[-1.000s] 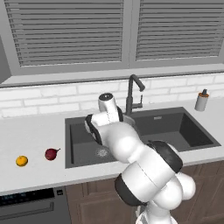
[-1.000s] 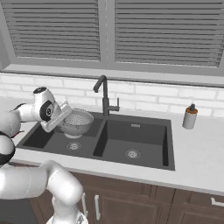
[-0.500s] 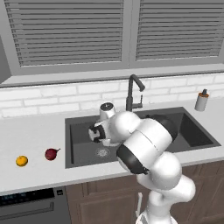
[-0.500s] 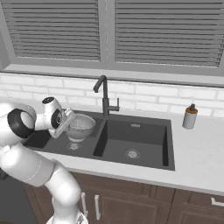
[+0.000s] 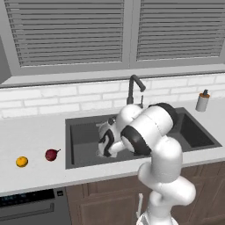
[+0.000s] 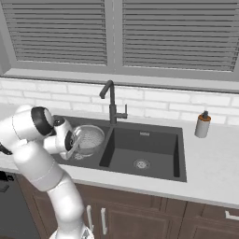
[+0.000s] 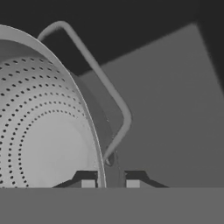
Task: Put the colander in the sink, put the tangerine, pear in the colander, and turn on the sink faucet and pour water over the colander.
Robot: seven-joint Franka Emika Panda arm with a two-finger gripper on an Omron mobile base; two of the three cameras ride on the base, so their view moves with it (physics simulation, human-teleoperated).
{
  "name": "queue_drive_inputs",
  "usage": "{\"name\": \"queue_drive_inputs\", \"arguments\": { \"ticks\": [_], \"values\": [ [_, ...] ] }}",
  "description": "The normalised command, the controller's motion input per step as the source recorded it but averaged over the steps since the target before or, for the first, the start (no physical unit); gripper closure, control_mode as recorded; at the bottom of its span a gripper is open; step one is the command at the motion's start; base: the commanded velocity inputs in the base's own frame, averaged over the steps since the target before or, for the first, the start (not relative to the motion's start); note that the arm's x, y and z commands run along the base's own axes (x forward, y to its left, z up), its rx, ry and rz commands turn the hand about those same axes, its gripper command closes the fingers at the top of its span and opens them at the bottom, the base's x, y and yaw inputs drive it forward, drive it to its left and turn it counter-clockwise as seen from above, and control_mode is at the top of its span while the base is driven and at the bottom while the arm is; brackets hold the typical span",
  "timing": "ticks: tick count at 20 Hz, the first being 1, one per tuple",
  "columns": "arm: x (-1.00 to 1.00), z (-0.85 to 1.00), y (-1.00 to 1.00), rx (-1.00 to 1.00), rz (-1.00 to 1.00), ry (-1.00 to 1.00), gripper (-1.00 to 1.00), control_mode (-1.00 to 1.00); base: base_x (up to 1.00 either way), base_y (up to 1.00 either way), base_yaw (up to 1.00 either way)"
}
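Charcoal sink: dark double basin sitting in the pale table; right basin showing a round silver drain.
Colander: silvery-grey perforated bowl sitting in the left basin, near the divider; in the hand view its rows of holes and a thin wire handle loop are showing against the dark basin floor.
Gripper: jaws straddling the colander's rim where the handle loop is joining it, one fingertip inside the bowl, the other outside; gap narrow, pads close beside the metal; whether they are pressing it, cannot tell.
Obstruction: white arm reaching down into the left basin and covering most of the colander in the left base view.
Faucet: tall dark spout standing behind the divider, bending over toward the left basin.
Pear: dark red fruit with a thin stem, lying on the table just left of the sink.
Tangerine: small orange fruit lying farther left of the pear, apart from it.
Soap bottle: standing on the table to the right of the sink, by the white brick wall.
Surroundings: closed grey blinds hanging above the sill; brown cabinet doors below the table edge.
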Motion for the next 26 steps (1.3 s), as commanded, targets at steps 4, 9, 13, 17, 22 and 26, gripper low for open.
{"name": "queue_drive_inputs", "arguments": {
  "ticks": [4, 9, 13, 17, 22, 26],
  "values": [
    [-0.21, -0.15, 0.03, 0.0, -0.25, 0.0, 1.0, -1.0, 0.0, 0.0, 0.0],
    [-0.51, -0.05, 0.07, 0.0, -0.2, 0.01, 1.0, -1.0, 0.0, 0.0, 0.0],
    [-0.18, -0.33, 0.17, 0.0, -0.19, 0.09, 1.0, -1.0, 0.0, 0.0, 0.0],
    [-0.13, -0.59, 0.15, 0.0, -0.16, 0.28, 1.0, -1.0, 0.0, 0.0, 0.0],
    [0.0, -0.6, 0.35, 0.0, -0.05, 0.39, 1.0, -1.0, 0.0, 0.0, 0.0],
    [-0.22, -0.49, 0.49, -0.01, 0.0, 0.33, 1.0, -1.0, 0.0, 0.0, 0.0]
  ]
}}
